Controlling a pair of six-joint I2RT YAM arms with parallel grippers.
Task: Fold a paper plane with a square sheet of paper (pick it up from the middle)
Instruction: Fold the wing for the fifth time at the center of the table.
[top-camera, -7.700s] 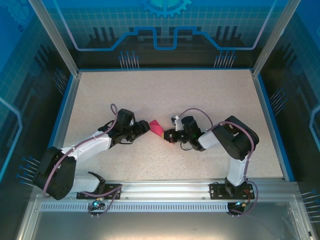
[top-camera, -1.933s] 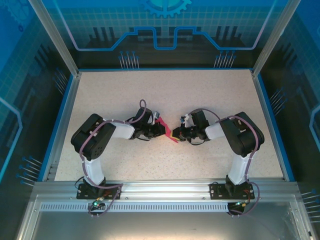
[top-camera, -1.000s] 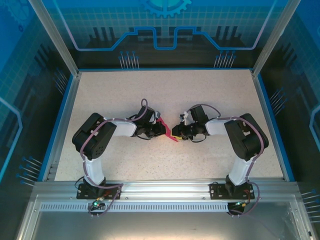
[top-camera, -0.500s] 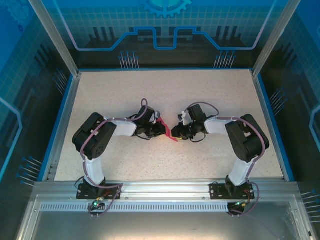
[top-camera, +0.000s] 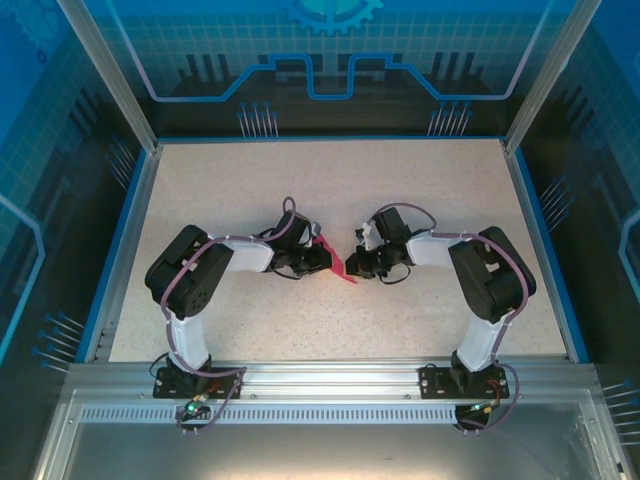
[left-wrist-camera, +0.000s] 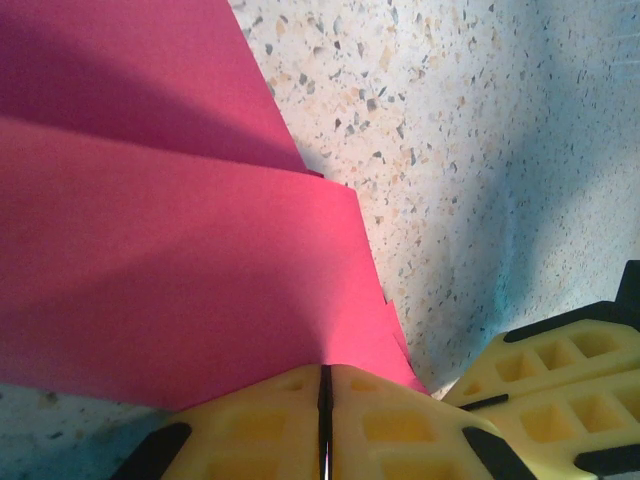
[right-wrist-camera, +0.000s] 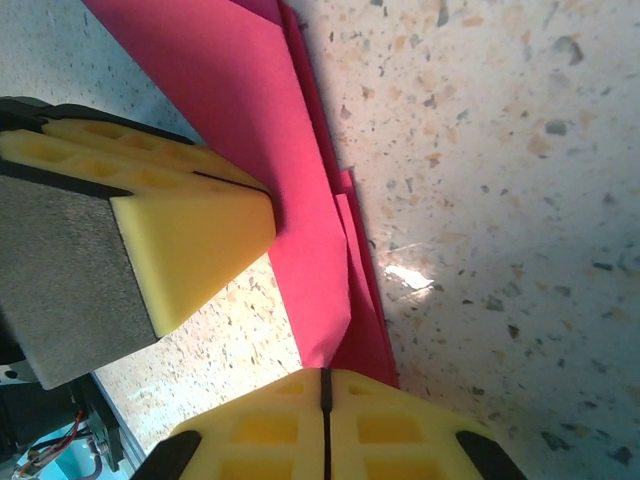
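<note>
- The speckled surface (top-camera: 330, 190) spreads out beneath both my pincers, pale and flecked in the wrist views too.
- My left arm (top-camera: 215, 265) bends in from its base, and my right arm (top-camera: 470, 265) mirrors it. The two wrists meet near the middle of the surface.
- The pink paper (top-camera: 338, 266) sits between my two pincers, folded into overlapping layers with sharp creases. From my left wrist it fans away from the pads as stacked slanting panels (left-wrist-camera: 170, 260). From my right wrist it runs as a narrow layered strip (right-wrist-camera: 270, 150) coming to a point at my pads, its lower layers lying against the surface.
- My left pincer (top-camera: 322, 262) is pressed closed, yellow pads meeting in a thin seam (left-wrist-camera: 325, 385) with the paper's edge nipped in it.
- My right pincer (top-camera: 352, 268) is likewise squeezed together (right-wrist-camera: 325, 385) on the paper's tip, just beside my left pincer, whose pad (right-wrist-camera: 190, 235) touches the strip on its other side.
</note>
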